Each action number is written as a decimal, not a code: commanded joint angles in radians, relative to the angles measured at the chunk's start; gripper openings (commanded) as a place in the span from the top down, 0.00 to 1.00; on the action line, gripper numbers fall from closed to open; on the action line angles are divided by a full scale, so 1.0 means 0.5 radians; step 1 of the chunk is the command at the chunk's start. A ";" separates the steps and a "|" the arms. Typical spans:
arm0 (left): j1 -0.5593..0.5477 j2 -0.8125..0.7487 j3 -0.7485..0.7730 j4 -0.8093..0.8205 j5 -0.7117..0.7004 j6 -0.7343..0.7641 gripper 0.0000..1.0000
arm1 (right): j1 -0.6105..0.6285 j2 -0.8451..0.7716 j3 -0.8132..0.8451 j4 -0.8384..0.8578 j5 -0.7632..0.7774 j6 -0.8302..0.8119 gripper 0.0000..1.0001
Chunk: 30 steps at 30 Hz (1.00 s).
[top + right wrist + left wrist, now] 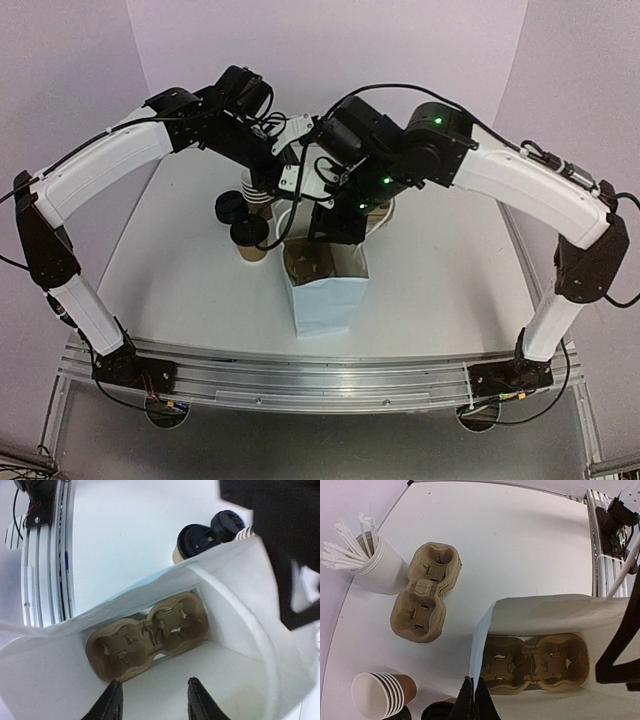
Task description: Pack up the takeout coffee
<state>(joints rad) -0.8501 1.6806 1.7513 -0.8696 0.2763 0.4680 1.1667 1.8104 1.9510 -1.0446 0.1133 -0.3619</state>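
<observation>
Paper bag (235, 605), pulp tray (150, 640), plastic lid (195, 539)

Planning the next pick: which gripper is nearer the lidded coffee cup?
Left. The left gripper, shut on the bag, sits right beside the lidded cup; the right gripper hangs open over the bag's mouth, farther off.

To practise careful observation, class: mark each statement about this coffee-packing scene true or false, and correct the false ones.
1. A cardboard carrier lies at the bottom of the white bag. True.
2. The lidded coffee cup sits in that carrier. False: it stands on the table outside the bag, and the carrier's pockets are empty.
3. The right claw is open over the bag's mouth, holding nothing. True.
4. The left claw is wide open. False: it is shut, pinching the bag's edge.
</observation>
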 commanded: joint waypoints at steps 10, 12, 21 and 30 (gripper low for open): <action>0.007 -0.198 -0.133 0.139 -0.478 -1.031 1.00 | 0.010 -0.305 0.081 0.276 0.511 0.599 0.35; 0.007 -0.218 -0.131 0.114 -0.554 -1.228 1.00 | 0.010 -0.309 0.128 0.276 0.609 0.761 0.33; 0.007 -0.250 -0.145 0.065 -0.618 -1.872 1.00 | 0.010 -0.362 0.052 0.273 0.854 1.036 0.32; 0.007 -0.212 -0.361 0.288 -0.230 -2.081 1.00 | 0.010 -0.334 0.144 0.270 0.806 0.967 0.33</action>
<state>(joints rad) -0.8474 1.5787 1.5757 -0.8062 0.0742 -0.5068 1.1675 1.6657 1.9762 -0.9270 0.5215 0.1170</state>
